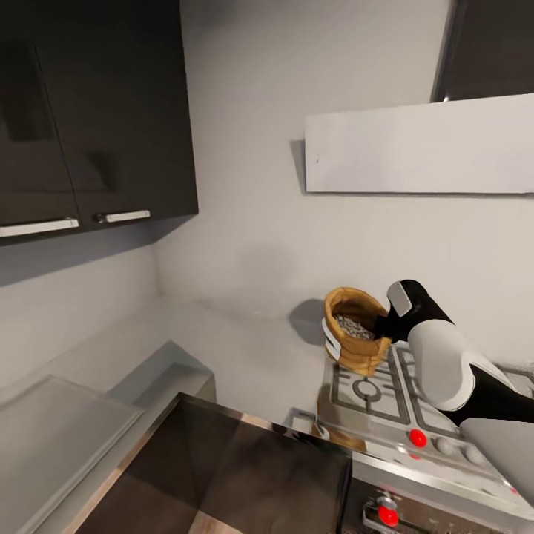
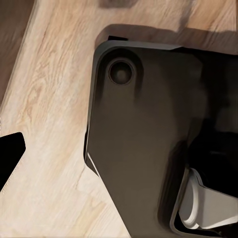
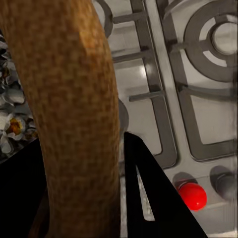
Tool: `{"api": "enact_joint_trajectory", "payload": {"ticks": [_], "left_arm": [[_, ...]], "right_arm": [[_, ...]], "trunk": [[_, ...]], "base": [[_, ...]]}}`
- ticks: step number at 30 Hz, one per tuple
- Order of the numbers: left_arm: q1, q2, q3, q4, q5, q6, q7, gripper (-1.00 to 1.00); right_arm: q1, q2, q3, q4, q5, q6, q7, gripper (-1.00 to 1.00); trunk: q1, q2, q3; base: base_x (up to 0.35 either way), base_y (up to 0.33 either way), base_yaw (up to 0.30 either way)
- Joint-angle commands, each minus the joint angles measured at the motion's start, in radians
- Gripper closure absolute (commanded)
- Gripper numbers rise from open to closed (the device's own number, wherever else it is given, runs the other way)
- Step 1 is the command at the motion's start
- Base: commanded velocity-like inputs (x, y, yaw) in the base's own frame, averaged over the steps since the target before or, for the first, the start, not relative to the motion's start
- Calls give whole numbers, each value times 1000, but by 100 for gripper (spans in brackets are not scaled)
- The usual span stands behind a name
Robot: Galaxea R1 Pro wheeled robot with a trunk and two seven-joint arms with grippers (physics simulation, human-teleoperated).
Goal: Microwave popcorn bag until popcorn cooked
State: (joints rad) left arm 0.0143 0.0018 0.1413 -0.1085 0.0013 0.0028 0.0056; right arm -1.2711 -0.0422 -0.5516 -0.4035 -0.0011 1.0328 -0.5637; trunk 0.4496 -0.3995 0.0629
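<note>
Head view: right gripper (jaws hidden) grips popcorn bag.

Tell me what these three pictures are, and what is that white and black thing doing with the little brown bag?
They are a robot's three cameras in a pretend, computer-made kitchen. The big picture looks down from its head. The white and black thing is its right arm, and the right gripper pinches the rim of the popcorn bag, holding it above the gas hob. Pale popcorn sits inside. The right wrist camera sees the bag's rim and a red knob up close. The left wrist camera looks down at wooden floor and a dark part of the robot.
</note>
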Motion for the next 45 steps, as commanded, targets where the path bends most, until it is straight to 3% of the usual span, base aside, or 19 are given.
{"api": "enact_joint_trajectory", "payload": {"ticks": [1, 10, 11, 15, 17, 20, 24, 29, 35, 45], "left_arm": [[1, 0, 4, -2, 0, 0, 1, -100], [1, 0, 4, -2, 0, 0, 1, -100], [1, 0, 4, -2, 0, 0, 1, -100], [1, 0, 4, -2, 0, 0, 1, -100], [1, 0, 4, -2, 0, 0, 1, -100], [1, 0, 4, -2, 0, 0, 1, -100], [1, 0, 4, -2, 0, 0, 1, -100], [1, 0, 4, -2, 0, 0, 1, -100], [1, 0, 4, -2, 0, 0, 1, -100], [1, -8, 4, -2, 0, -1, 0, -100]], "right_arm": [[-1, 1, -5, 0, 0, 2, -4, 100], [-1, -6, -11, 5, 0, 1, -4, 100], [-1, -11, -27, 5, 0, 1, -4, 100], [-1, -28, -151, 5, 0, 1, -4, 100], [-1, -69, -171, 5, 0, 1, -4, 100], [-1, -87, -176, 5, 0, 1, -4, 100], [0, -91, -177, 5, 0, 1, -4, 100], [2, -90, -177, 8, 0, 1, -15, 100], [2, -86, -177, 8, 0, 0, -110, 100], [2, -74, -177, 9, 0, -1, -117, 100]], "trunk": [[0, 0, 1], [0, 0, 2], [0, 0, 2], [0, 0, 2], [0, 0, 2], [0, 0, 2], [0, 0, 2], [0, 0, 2], [0, 0, 2], [0, 0, 2]], "base": [[0, 0, -270], [0, 0, -292], [0, 0, -298], [0, 0, -298], [0, 0, -298], [0, 0, -298], [0, 0, -298], [0, 0, -298], [0, 0, -298], [0, 0, -255]]}}
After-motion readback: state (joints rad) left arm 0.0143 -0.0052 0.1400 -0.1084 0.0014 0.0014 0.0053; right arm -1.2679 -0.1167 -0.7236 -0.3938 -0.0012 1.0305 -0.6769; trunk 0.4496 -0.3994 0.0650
